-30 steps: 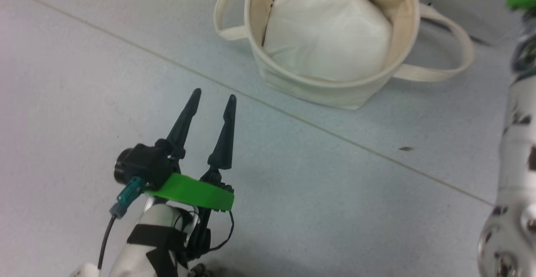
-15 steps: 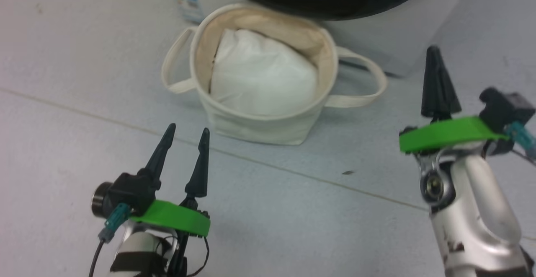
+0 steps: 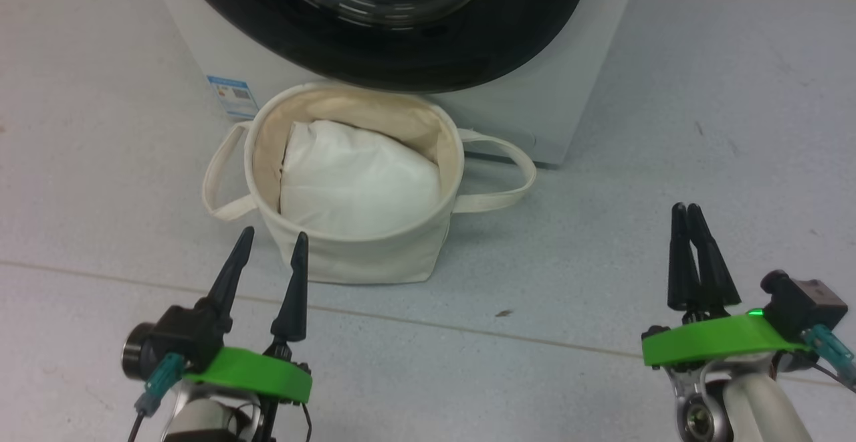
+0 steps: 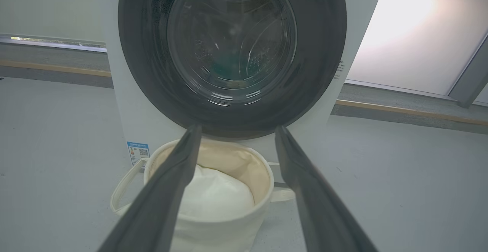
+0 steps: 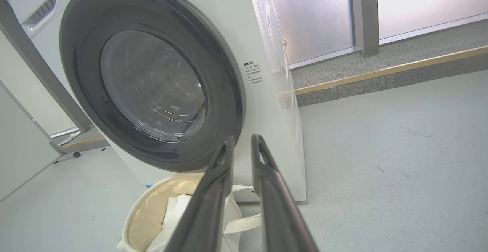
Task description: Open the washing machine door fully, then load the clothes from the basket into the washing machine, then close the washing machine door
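Note:
The white washing machine stands ahead, and the washing machine door with its black rim and glass window lies shut against it; the same door faces the left wrist view. The cream basket sits on the floor just in front, holding the white clothes. My left gripper is open and empty, just short of the basket's near wall. My right gripper hovers to the basket's right, its fingers a narrow gap apart with nothing between them.
A blue label marks the washer's lower front. Pale grey floor with a thin seam runs between the basket and my grippers. A low kerb and frosted panels stand behind the washer.
The head camera has swung up, bringing the washer and its door into view. My right gripper has moved at about the same height and its fingers have parted slightly. The left gripper stays open.

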